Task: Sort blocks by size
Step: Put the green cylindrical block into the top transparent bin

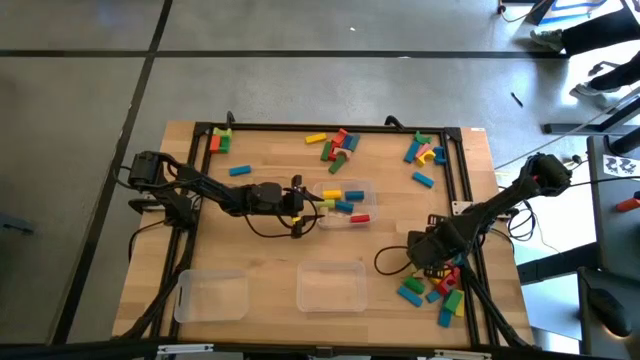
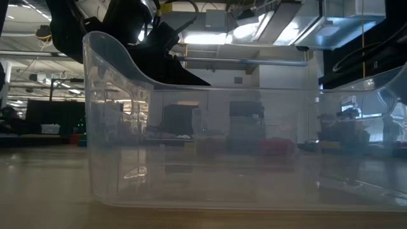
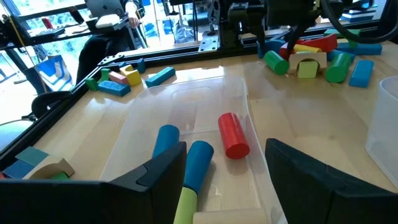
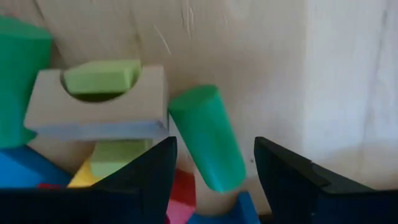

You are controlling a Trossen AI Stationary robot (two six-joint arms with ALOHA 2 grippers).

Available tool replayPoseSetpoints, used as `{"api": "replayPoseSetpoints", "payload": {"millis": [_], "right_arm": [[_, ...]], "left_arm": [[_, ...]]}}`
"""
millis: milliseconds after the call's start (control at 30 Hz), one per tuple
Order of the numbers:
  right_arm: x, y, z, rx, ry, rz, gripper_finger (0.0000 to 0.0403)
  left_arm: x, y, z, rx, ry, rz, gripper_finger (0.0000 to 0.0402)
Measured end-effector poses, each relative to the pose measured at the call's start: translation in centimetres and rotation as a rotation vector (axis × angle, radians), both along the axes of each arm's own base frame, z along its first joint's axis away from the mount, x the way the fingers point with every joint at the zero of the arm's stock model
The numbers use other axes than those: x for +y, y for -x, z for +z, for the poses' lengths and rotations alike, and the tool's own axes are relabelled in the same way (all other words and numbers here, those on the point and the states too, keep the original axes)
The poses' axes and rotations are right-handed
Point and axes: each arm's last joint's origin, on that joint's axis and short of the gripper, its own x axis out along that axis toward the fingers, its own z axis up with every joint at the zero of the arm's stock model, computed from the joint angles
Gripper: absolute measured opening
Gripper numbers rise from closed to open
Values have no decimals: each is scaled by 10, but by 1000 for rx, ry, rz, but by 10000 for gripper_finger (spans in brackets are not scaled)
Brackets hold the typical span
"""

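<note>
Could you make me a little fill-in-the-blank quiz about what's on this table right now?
1. The left gripper hovers with its jaws ____ over a clear tray.
2. In that tray, the red cylinder lies beside two ____ ones.
3. Between the right gripper jaws lies a ____ cylinder.

Missing words: open; blue; green

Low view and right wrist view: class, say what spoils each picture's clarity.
Low view: a clear tray fills the frame, bright ceiling lights glare behind it and the arm shows only as a silhouette. Right wrist view: the green cylinder and arch block look soft, too near.
</note>
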Motion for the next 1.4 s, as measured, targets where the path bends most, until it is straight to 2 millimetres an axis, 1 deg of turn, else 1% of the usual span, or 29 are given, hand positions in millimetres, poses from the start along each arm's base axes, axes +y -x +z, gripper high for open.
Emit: {"api": "replayPoseSetpoints", "payload": {"millis": [267,467,567,733,767,900,1000,1100,1200,1400], "right_arm": [[-1,2,-16,-39,-26,1,218],[-6,10,-28,-14,-8,-24,216],[-7,10,-29,-11,-10,-50,198],[-7,10,-29,-15,-7,-53,136],[-7,10,-29,-15,-6,-53,129],[-7,10,-28,-14,-2,-68,129],[-6,8,-24,-24,30,-76,129],[-5,-1,-14,-77,52,-90,129],[-10,-8,-3,-81,75,-115,129],[-21,-30,25,-144,85,-122,129]], "left_arm": [[0,0,0,1,-2,-1,214],[0,0,0,2,-3,-1,214],[0,0,0,2,-3,-1,214],[0,0,0,2,-3,0,214],[0,0,0,2,-3,0,214],[0,0,0,1,-3,-1,214],[0,0,0,1,3,1,214],[0,0,0,0,6,1,214],[0,0,0,0,8,2,214],[0,0,0,-1,11,3,214]]}}
